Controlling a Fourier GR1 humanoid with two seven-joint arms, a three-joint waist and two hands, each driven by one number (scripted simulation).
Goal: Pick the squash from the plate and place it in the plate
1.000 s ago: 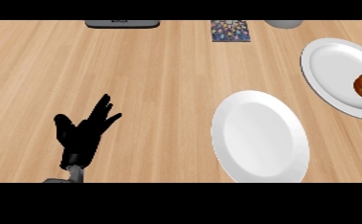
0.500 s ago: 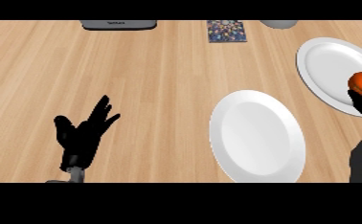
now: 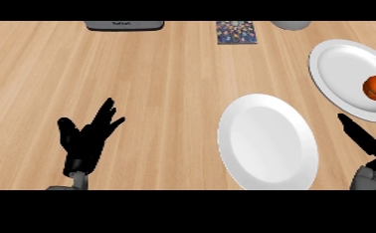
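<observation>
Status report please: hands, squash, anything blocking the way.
Left robot hand open, resting lower left. Right robot hand at right edge, near far plate. Squash on far plate, ungrasped. Near plate bare; nothing in between.

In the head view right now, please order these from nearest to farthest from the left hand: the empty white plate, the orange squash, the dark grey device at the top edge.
Measured from the left hand, resting open at lower left:
1. Empty white plate, to its right, centre-right of the counter.
2. Dark grey device, far side, top edge.
3. Orange squash, on the second plate at the right edge.
</observation>
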